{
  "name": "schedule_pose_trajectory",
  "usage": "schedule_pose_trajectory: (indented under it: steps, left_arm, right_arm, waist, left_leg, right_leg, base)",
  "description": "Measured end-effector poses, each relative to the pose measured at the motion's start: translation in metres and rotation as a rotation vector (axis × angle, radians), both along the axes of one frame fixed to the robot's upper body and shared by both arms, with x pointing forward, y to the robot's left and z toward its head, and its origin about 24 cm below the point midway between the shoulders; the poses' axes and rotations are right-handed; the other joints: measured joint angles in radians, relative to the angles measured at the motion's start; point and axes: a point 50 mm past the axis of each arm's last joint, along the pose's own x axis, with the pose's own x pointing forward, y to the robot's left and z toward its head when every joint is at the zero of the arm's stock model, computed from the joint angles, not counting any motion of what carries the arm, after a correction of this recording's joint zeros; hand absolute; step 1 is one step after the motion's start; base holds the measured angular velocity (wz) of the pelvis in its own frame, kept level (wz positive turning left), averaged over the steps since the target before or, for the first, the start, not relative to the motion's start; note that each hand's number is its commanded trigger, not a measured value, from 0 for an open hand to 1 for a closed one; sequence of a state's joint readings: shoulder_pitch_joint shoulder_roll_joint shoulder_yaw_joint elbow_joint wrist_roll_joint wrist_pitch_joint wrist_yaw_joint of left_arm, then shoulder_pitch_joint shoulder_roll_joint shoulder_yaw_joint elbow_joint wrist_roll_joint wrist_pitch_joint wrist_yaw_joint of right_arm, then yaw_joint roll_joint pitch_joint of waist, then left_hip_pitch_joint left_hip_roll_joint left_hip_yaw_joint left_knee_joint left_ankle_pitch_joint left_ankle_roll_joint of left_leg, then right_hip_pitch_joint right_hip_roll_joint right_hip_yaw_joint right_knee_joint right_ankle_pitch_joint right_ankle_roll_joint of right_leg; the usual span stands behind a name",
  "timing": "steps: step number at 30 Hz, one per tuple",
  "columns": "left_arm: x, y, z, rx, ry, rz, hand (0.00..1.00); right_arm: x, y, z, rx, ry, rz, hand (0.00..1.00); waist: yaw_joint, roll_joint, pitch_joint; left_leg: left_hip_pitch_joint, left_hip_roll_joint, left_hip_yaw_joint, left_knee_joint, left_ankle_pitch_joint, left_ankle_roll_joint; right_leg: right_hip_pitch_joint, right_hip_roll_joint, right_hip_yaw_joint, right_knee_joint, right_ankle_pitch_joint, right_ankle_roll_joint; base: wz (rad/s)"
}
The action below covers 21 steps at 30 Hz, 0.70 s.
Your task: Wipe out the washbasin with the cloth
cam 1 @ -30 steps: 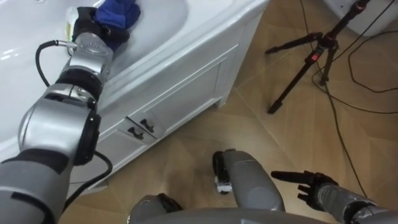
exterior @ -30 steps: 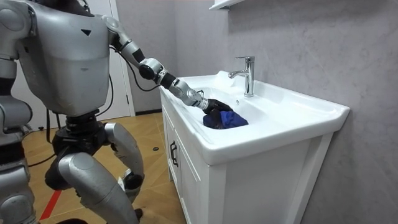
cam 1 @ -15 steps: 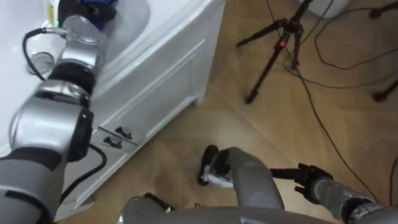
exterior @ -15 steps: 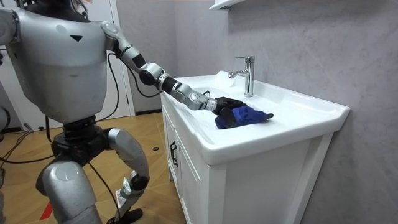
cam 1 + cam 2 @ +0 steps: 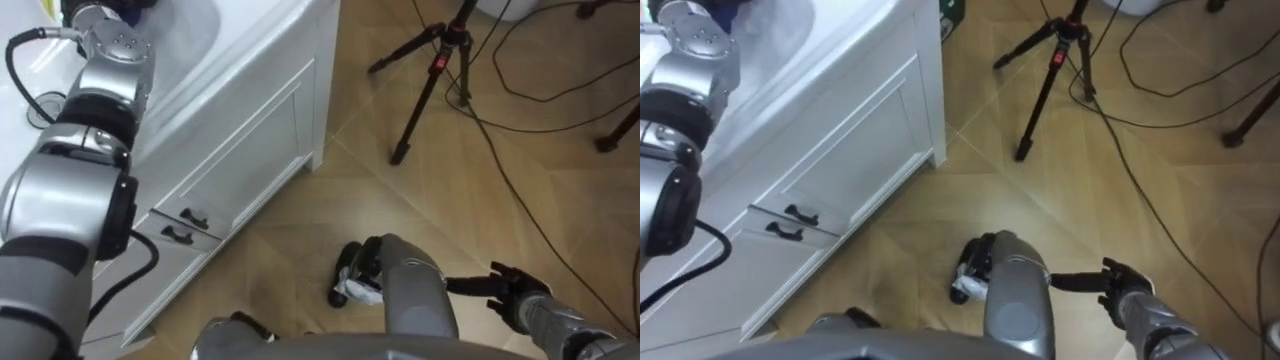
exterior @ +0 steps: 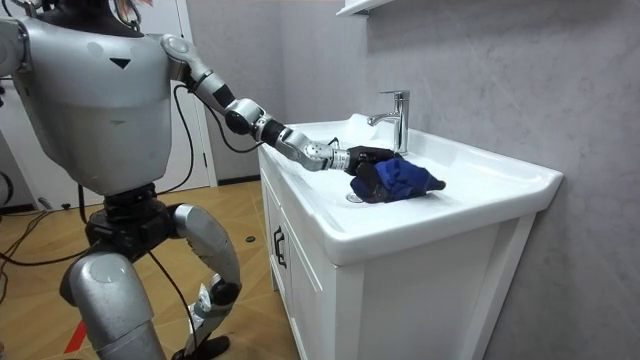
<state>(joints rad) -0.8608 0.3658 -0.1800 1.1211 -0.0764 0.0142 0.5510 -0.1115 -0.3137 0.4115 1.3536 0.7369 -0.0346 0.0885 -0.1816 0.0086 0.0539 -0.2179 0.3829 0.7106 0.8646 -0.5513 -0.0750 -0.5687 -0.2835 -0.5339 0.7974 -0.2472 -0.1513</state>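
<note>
Clamping blue cloth (image 6: 405,180) in basin (image 6: 478,178), left hand (image 6: 366,156) fingers (image 6: 383,155) curled over it; right hand (image 5: 515,296) slack

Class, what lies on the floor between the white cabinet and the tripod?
Nothing: bare wooden floor separates cabinet and tripod, in the left eye view.

Left arm reaches straight out, left hand (image 6: 366,156) foremost; right hand (image 5: 514,294) hangs low, fingers spread.
</note>
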Motion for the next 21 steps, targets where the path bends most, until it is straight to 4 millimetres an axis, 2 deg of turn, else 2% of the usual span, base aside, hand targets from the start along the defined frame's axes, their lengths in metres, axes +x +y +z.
schedule_pose_trajectory:
  steps: [1, 6, 14, 21]
  left_arm:
    - [0.000, 0.001, 0.000, 0.001, 0.003, -0.005, 1.00]
    - [0.001, -0.004, -0.002, 0.011, 0.023, -0.067, 1.00]
    - [-0.005, 0.001, -0.018, -0.006, 0.098, -0.081, 1.00]
    - [-0.011, 0.008, -0.033, -0.037, 0.196, -0.094, 1.00]
  right_arm:
    - [-0.001, 0.000, 0.000, 0.001, 0.002, 0.000, 0.00]
    - [-0.002, -0.004, 0.001, 0.006, 0.002, 0.012, 0.00]
    - [-0.001, -0.005, 0.002, -0.005, 0.014, 0.036, 0.00]
    - [0.003, -0.005, 0.003, 0.000, 0.016, 0.036, 0.00]
  waist:
    - [0.004, 0.003, -0.0003]
    - [0.018, 0.005, -0.0019]
    - [0.029, 0.005, -0.0024]
    - [0.035, 0.011, -0.0060]
  left_leg:
    - [0.004, -0.014, 0.001, -0.007, 0.000, 0.001]
    - [0.000, -0.030, 0.003, -0.008, -0.001, 0.012]
    - [-0.010, -0.035, 0.003, -0.003, -0.003, 0.023]
    - [-0.029, -0.052, -0.013, -0.003, -0.006, 0.033]
  right_leg:
    - [0.000, -0.011, 0.000, 0.004, 0.001, 0.000]
    - [-0.004, -0.028, 0.003, 0.007, 0.011, 0.001]
    - [-0.010, -0.034, 0.004, 0.003, 0.024, 0.001]
    - [-0.019, -0.055, -0.001, 0.009, 0.028, 0.011]
  base:
    - [-0.07]
    - [-0.01]
    - [0.00]
    - [0.06]
